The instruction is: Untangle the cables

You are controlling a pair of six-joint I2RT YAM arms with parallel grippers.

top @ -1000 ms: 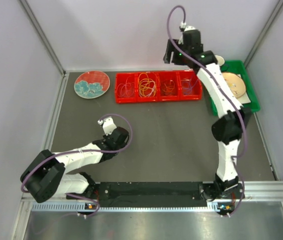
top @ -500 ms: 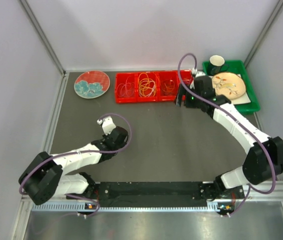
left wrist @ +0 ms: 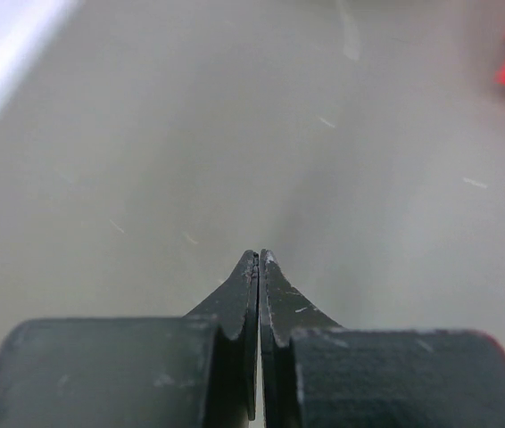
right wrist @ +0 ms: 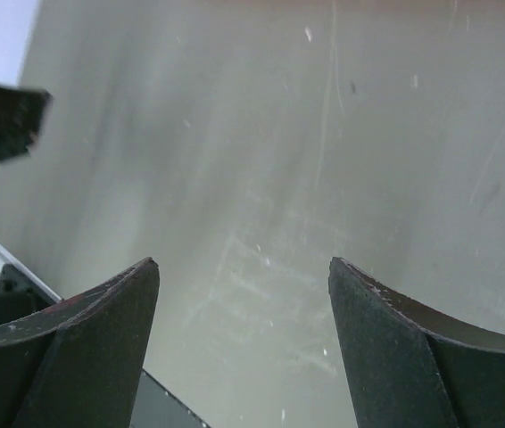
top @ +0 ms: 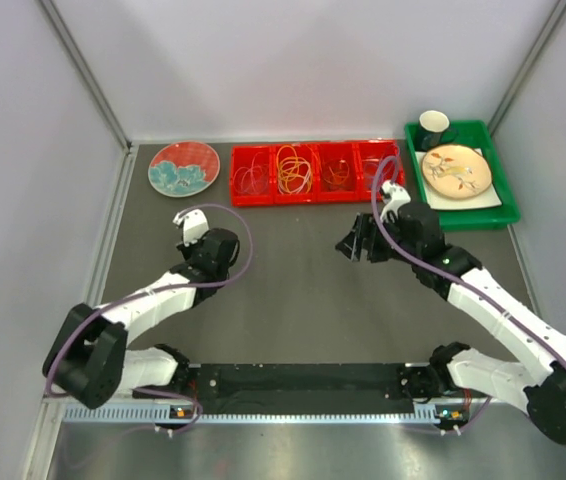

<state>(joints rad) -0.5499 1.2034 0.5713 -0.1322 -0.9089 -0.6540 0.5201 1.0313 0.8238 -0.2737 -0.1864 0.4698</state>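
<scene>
The cables lie sorted in a red four-compartment tray (top: 315, 197) at the back of the mat: pale loops (top: 253, 176), orange and yellow loops (top: 295, 168), reddish loops (top: 339, 176) and purple loops (top: 376, 172). My left gripper (top: 192, 228) is shut and empty, low over the mat, left of and nearer than the tray; in the left wrist view (left wrist: 259, 254) its jaws are pressed together. My right gripper (top: 350, 247) is open and empty over the middle of the mat, below the tray's right end; in the right wrist view (right wrist: 242, 261) only bare mat shows between the fingers.
A red and blue patterned plate (top: 184, 169) sits at the back left. A green bin (top: 498, 212) at the back right holds a plate and a dark cup (top: 434, 126). Grey walls close in the mat on both sides.
My right arm has swung down from high over the back right to well above the mat's middle. My left gripper has moved a little towards the back left.
</scene>
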